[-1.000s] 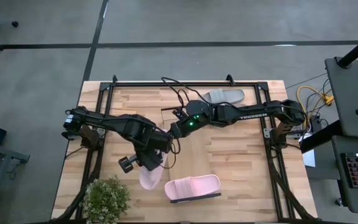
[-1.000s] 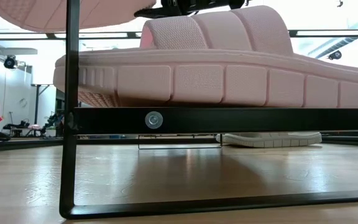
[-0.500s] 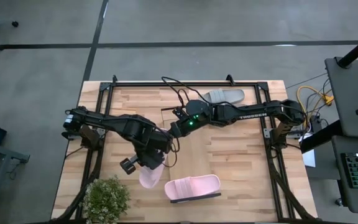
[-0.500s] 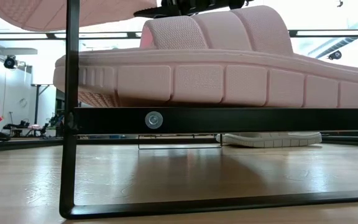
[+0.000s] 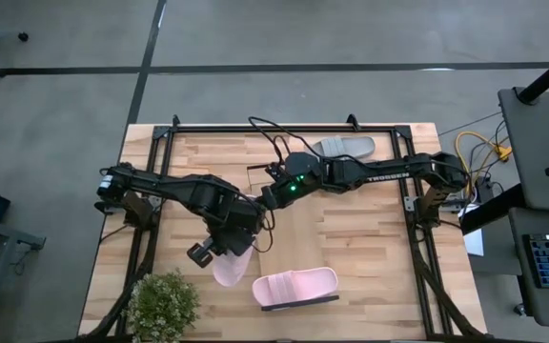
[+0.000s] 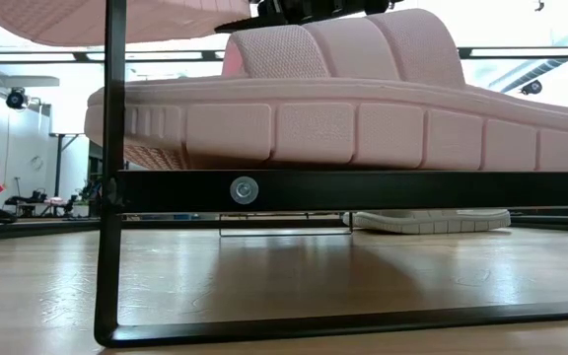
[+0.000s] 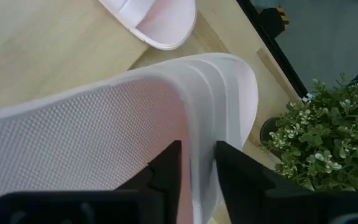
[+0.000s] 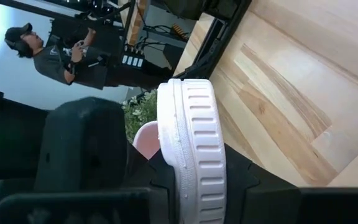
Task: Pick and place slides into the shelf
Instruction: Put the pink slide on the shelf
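Note:
A pale pink slide [image 5: 229, 271] hangs above the table's near left part, with both grippers on it. My left gripper [image 5: 234, 240] is above it, opening around its strap [image 7: 166, 106]. My right gripper [image 5: 261, 211] reaches in from the right and is shut on its sole [image 8: 191, 124]. The second pink slide [image 5: 295, 286] lies sole down on the shelf [image 6: 412, 190], filling the low view [image 6: 343, 108]. A grey slide [image 5: 343, 147] lies flat on the table at the far side. My left gripper is letting go of a ribbed band of the strap [image 7: 199, 155] between its two fingers [image 7: 169, 171]. The fingers come steeply from above. The slide hangs below them, clear of the table. The fingers themselves hide the contact place. My right gripper pinches the sole at one rounded end, a finger on each flat face, the ribbed side wall [image 8: 194, 168] showing between them. The fingers come nearly level from the table's right side. The slide is on edge, clear of the table.
A potted plant [image 5: 163, 303] stands at the near left corner, close under the held slide. Black frame bars [image 5: 151, 238] run along the table's left and right sides. A person [image 8: 55, 56] stands beyond the table in the right wrist view.
My left gripper has rolled a little about its own line without leaving its place. The held pink slide has turned slightly with it; in the low view its underside now reaches farther across the top. My right arm has kept still.

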Robot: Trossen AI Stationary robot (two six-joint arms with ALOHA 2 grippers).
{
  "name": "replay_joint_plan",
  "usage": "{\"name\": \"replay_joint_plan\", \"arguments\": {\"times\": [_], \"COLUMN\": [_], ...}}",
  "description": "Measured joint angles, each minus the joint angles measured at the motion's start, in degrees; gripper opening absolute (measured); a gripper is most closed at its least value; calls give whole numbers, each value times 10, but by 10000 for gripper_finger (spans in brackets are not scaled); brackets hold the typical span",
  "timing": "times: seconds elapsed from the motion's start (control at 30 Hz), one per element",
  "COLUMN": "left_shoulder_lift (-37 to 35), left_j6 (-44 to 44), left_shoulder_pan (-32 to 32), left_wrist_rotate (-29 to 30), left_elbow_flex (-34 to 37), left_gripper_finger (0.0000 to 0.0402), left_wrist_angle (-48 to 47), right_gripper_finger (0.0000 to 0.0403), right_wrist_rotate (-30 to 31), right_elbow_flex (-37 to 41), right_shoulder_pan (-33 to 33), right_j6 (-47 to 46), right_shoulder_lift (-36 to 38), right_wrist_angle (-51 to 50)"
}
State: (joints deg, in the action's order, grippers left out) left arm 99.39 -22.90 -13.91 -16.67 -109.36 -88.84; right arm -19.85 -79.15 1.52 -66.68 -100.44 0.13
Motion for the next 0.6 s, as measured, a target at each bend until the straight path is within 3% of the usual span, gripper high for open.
{"name": "replay_joint_plan", "arguments": {"times": [0.27,0.6], "left_shoulder_lift": [-2,-7], "left_j6": [37,133], "left_shoulder_pan": [1,2], "left_wrist_rotate": [0,-3], "left_elbow_flex": [0,-21], "left_gripper_finger": [133,140], "left_wrist_angle": [9,86], "right_gripper_finger": [60,59], "right_wrist_rotate": [9,27], "right_elbow_flex": [0,0], "right_shoulder_pan": [0,18], "right_j6": [6,22], "right_shoulder_lift": [0,5], "right_wrist_angle": [-4,-20]}}
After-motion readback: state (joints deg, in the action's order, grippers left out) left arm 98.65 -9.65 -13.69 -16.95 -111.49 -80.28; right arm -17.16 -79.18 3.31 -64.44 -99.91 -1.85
